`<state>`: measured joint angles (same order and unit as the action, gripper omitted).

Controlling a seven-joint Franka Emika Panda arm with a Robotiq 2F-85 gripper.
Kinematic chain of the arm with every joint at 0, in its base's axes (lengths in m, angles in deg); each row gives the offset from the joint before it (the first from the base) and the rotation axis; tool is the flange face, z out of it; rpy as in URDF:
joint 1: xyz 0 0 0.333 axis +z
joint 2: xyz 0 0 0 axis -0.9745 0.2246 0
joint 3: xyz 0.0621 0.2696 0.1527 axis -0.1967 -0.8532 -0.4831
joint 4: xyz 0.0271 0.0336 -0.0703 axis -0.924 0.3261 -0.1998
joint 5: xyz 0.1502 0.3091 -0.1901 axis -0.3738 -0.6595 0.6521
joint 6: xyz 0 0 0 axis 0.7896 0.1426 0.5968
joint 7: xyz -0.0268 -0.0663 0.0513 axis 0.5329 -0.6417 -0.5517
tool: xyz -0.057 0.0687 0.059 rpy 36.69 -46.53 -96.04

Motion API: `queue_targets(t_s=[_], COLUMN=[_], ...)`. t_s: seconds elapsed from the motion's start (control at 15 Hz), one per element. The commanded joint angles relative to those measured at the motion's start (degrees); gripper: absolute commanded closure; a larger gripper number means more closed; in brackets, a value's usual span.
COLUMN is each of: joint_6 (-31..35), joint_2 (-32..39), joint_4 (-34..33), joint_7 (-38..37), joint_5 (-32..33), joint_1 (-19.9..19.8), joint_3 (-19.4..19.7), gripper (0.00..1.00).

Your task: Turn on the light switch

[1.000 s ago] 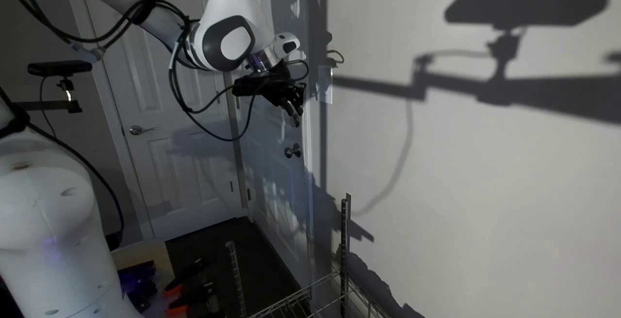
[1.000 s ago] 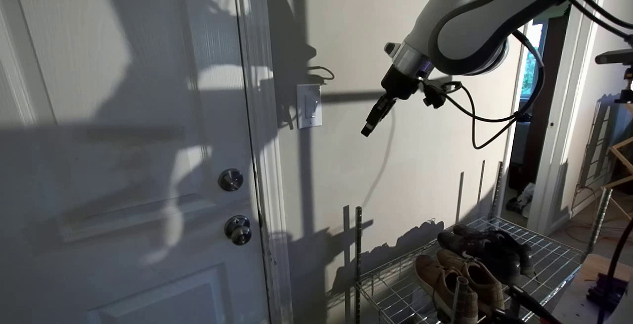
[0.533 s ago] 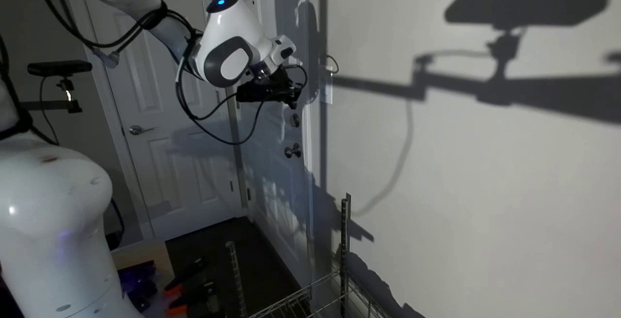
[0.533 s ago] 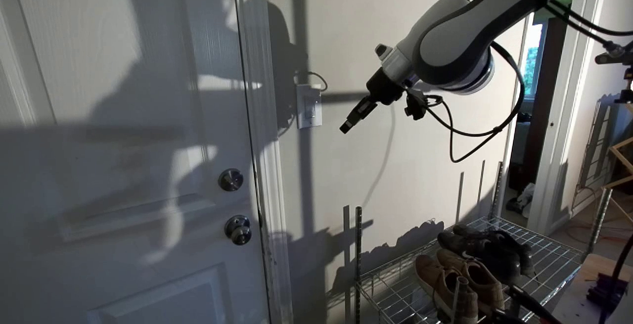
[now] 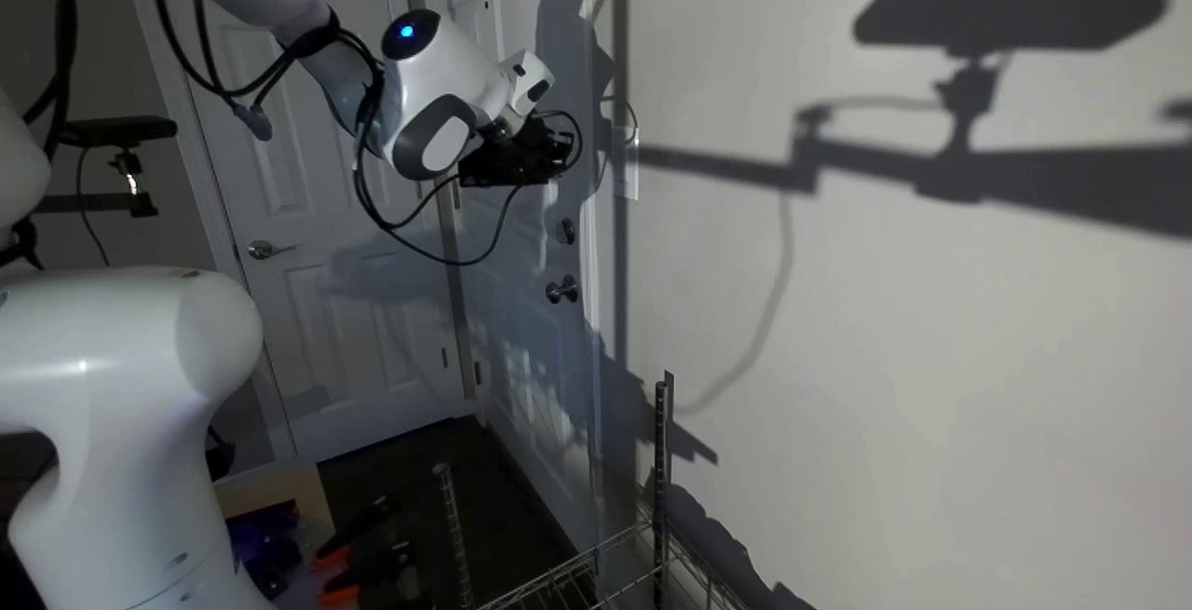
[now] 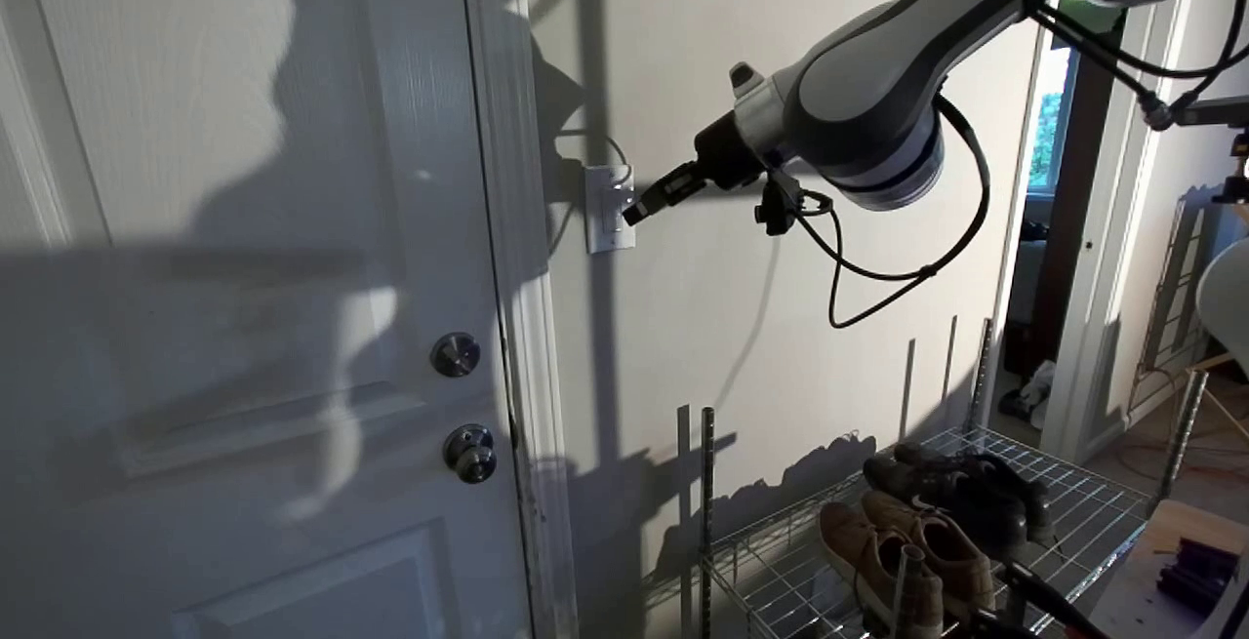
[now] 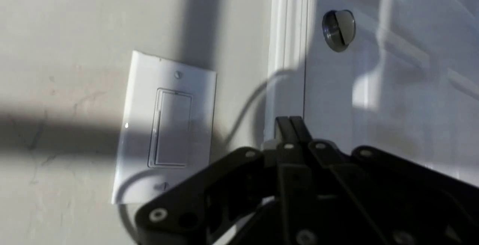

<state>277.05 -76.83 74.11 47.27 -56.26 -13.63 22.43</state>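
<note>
The light switch is a white wall plate with a wide rocker. It shows in the wrist view [image 7: 173, 132], left of my fingertips, and in both exterior views: the light switch plate [image 6: 598, 224] beside the door frame and its edge-on plate [image 5: 629, 172]. My gripper [image 7: 289, 119] is shut, its two fingertips pressed together with nothing between them. In an exterior view the gripper tip [image 6: 632, 216] overlaps the right edge of the plate, but I cannot tell whether it touches. In an exterior view the gripper [image 5: 535, 158] is dark and its fingertips are hard to make out.
A white door [image 6: 322, 346] with a deadbolt [image 6: 455, 354] and a knob [image 6: 470, 454] stands left of the switch. A wire rack [image 6: 781, 585] with several shoes [image 6: 907, 551] stands below the arm. Cables hang from the wrist.
The arm has moved toward the door side, bringing the shut gripper from well right of the switch to the plate's right edge in an exterior view. The gripper has also tilted closer to level.
</note>
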Motion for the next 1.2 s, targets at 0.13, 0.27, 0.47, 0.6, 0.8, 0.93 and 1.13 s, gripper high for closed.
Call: queue_targets(t_s=[0.13,0.27,0.47,0.6,0.8,0.93,1.13], joint_6=[3.41,3.48,3.39,3.37,3.29,3.23,3.22], joint_2=[-4.0,-4.97,-7.0,-7.97,-9.35,-10.08,-11.17], joint_4=[-1.24,-2.48,-5.2,-6.51,-6.47,-6.42,-7.39], joint_7=[-0.27,0.32,0.78,0.95,0.81,0.92,1.11], joint_5=[11.03,14.21,17.97,19.53,20.56,20.63,20.66], joint_1=[13.03,16.62,21.29,24.46,29.45,32.46,36.18], joint_3=[18.22,23.79,30.44,34.4,39.94,43.06,46.47], gripper=[0.96,0.96,0.95,0.95,0.96,0.96,0.95])
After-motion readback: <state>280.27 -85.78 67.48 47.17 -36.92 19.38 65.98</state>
